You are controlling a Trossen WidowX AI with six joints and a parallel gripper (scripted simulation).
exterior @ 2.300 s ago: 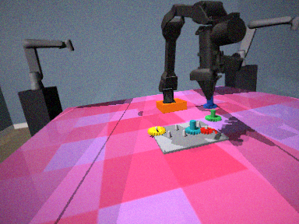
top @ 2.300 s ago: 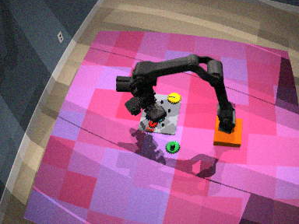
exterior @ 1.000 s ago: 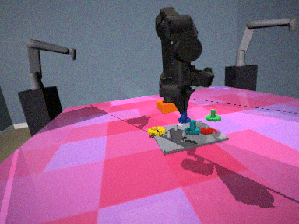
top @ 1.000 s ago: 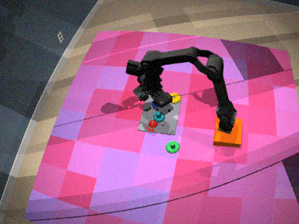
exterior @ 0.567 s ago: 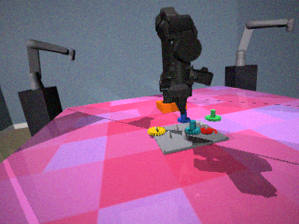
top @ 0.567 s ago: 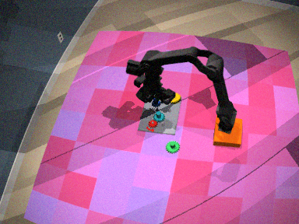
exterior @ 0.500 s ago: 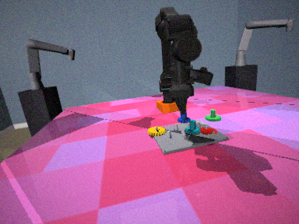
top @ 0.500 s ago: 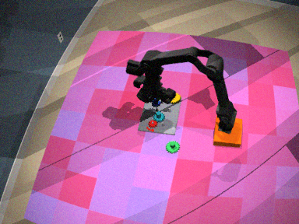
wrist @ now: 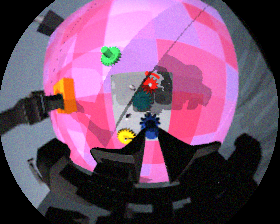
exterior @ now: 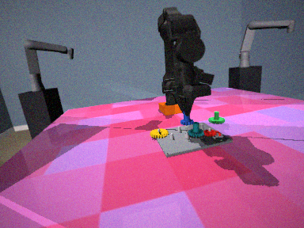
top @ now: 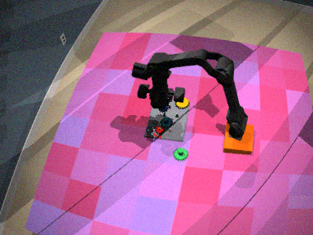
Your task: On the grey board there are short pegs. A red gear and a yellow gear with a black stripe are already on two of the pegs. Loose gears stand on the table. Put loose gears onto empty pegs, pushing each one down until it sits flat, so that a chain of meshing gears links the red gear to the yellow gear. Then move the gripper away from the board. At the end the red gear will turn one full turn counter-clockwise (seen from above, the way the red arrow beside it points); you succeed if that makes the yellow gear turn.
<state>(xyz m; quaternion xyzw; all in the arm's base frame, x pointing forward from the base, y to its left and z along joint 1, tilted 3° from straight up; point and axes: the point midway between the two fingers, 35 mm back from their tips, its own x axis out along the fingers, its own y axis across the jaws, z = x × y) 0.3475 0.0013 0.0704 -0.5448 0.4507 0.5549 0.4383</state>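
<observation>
My gripper (top: 163, 106) (exterior: 188, 113) (wrist: 151, 130) is shut on the blue gear (exterior: 187, 121) (wrist: 150, 121) and holds it above the grey board (top: 175, 135) (exterior: 170, 148) (wrist: 119, 104). The arm mostly hides the gear in the top view. The red gear (top: 160, 131) (exterior: 210, 133) (wrist: 150, 85) and the yellow gear (top: 182, 103) (exterior: 159, 134) (wrist: 126, 136) sit at opposite ends of the board. A teal gear (top: 166, 122) (exterior: 195, 132) (wrist: 142, 101) stands on the board beside the red gear. A green gear (top: 181, 154) (exterior: 216, 119) (wrist: 110, 56) stands on the table.
Short bare pegs, one at the front (exterior: 172, 137), stand between the yellow and teal gears. The orange base block (top: 240, 144) (exterior: 168, 109) (wrist: 70, 97) is off to one side of the board. Dark arm shadows cross the board and table.
</observation>
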